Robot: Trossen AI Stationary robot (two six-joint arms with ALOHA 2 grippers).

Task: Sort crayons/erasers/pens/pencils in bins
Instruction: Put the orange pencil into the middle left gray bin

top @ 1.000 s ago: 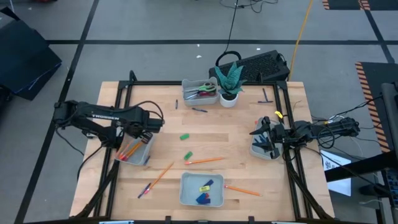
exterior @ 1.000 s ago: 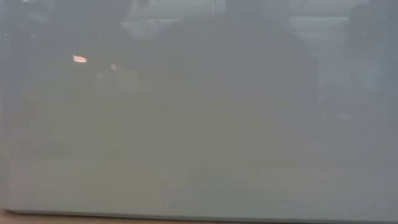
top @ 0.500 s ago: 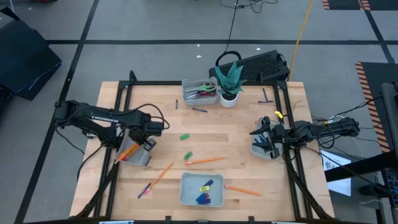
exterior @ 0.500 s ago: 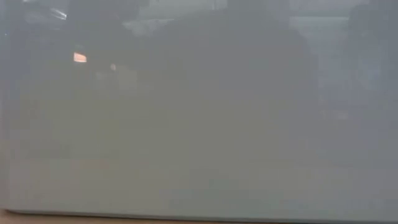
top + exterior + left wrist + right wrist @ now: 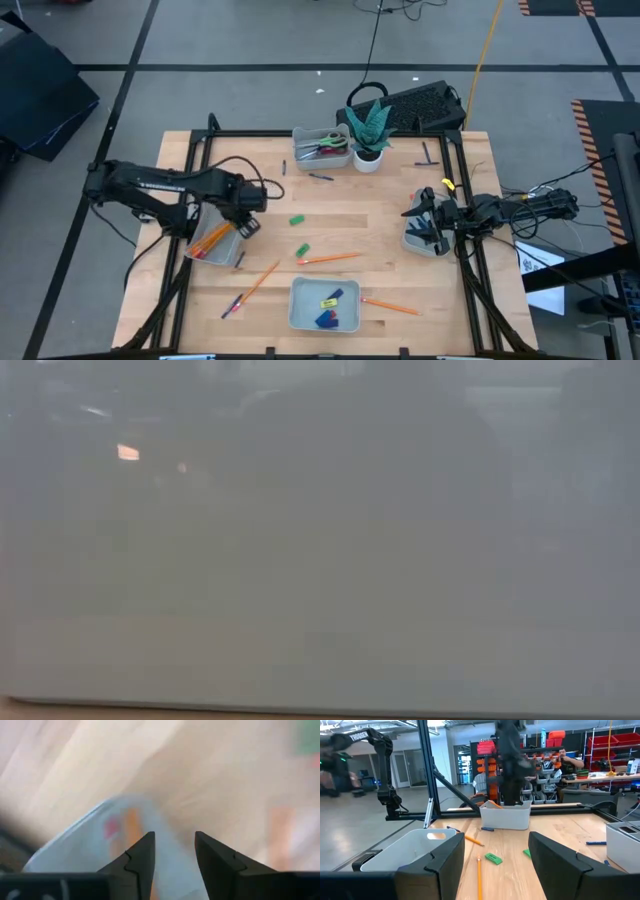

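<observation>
Pencils (image 5: 210,240) fill the bin (image 5: 232,253) beneath the open, empty left tool (image 5: 247,226).

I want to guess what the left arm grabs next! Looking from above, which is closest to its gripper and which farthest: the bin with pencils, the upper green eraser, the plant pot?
In the high view, from the left gripper:
1. Bin with pencils, right beside and below it, at the table's left.
2. Upper green eraser, mid-table, to its right.
3. Plant pot, at the back edge.

Overhead looking down, low view fogged, right wrist camera forward, left one down
</observation>
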